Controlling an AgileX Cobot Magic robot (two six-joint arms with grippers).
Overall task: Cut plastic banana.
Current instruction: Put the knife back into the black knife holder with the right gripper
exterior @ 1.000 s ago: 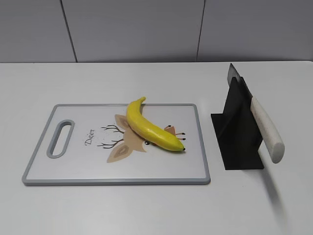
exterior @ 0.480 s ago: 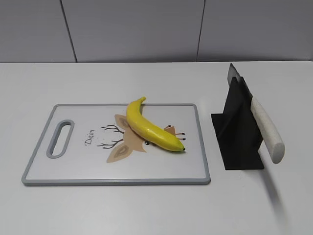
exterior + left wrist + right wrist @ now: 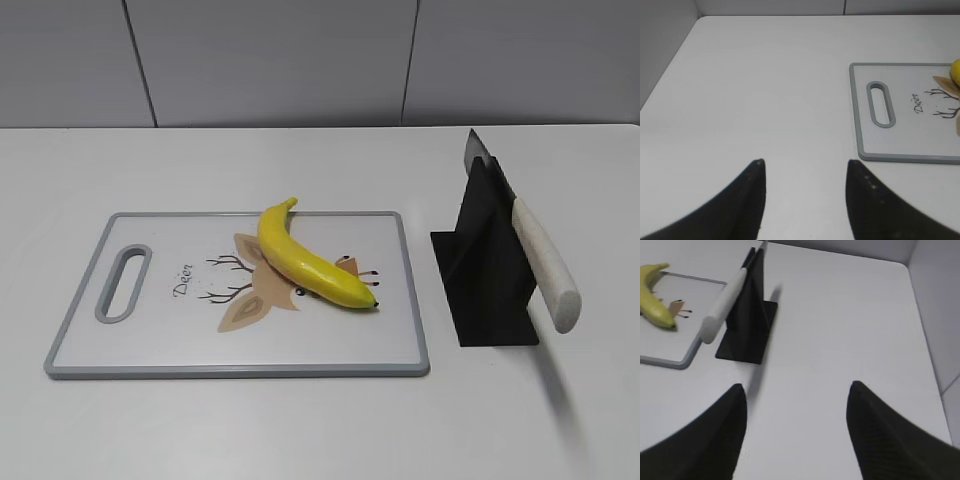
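Observation:
The yellow plastic banana [image 3: 309, 260] lies whole on a white cutting board [image 3: 150, 340] with a grey rim and a deer print; it also shows in the right wrist view [image 3: 654, 302]. A knife with a white handle [image 3: 545, 263] rests in a black stand [image 3: 485, 270] right of the board; the right wrist view shows the handle [image 3: 722, 305] too. My left gripper [image 3: 805, 162] is open and empty over bare table left of the board [image 3: 905, 155]. My right gripper [image 3: 796, 386] is open and empty, in front of and right of the stand [image 3: 747, 330]. Neither gripper shows in the exterior view.
The white table [image 3: 300, 430] meets a grey panelled wall [image 3: 300, 60] at the back. In the left wrist view the table's left edge [image 3: 670, 65] runs along a grey wall. In the right wrist view a grey wall [image 3: 940, 315] stands at the right.

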